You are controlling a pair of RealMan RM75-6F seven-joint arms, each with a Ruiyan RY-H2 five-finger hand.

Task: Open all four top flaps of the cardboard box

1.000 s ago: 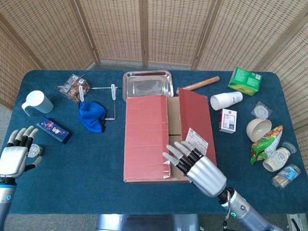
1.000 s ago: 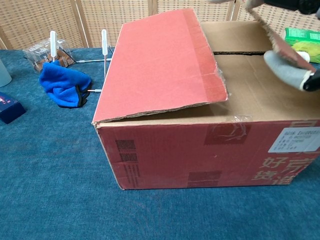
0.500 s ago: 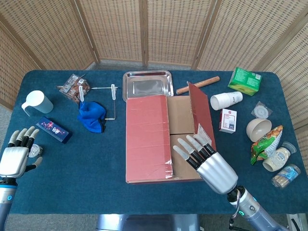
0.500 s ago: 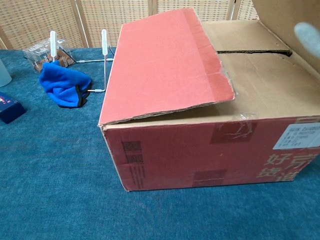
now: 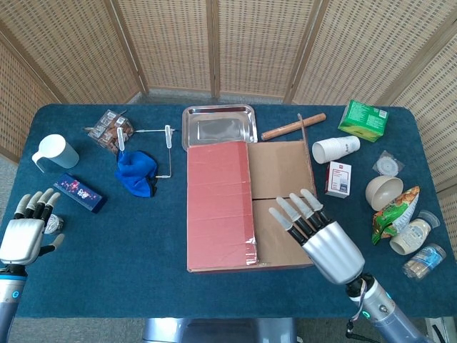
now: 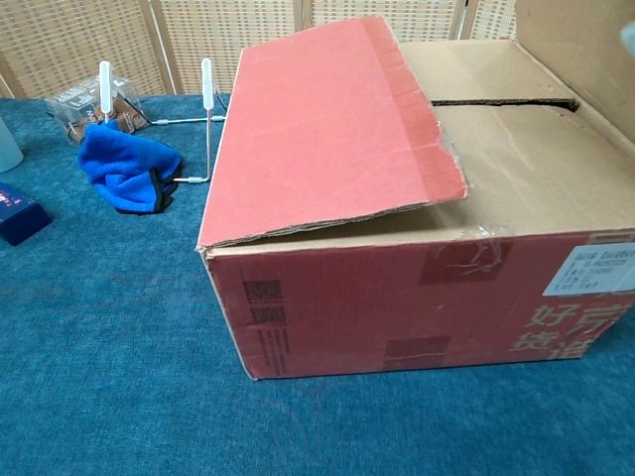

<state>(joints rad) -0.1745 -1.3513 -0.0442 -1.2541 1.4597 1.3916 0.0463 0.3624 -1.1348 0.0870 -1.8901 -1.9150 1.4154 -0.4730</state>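
The cardboard box sits mid-table. Its red left flap lies over the left half, slightly lifted along its inner edge. The right flap stands upright, seen edge-on from the head view and as a brown panel in the chest view. The two brown inner flaps lie flat with a slit between them. My right hand hovers over the box's near right corner with fingers spread, holding nothing. My left hand hovers open near the table's left edge.
Behind the box lie a metal tray and a rolling pin. To the right are paper cups, a small white carton, a bowl and a snack bag. To the left are a blue cloth and a dark blue box.
The right flap has swung up from a slant over the box to upright. My right hand has moved right. The left hand stayed put.
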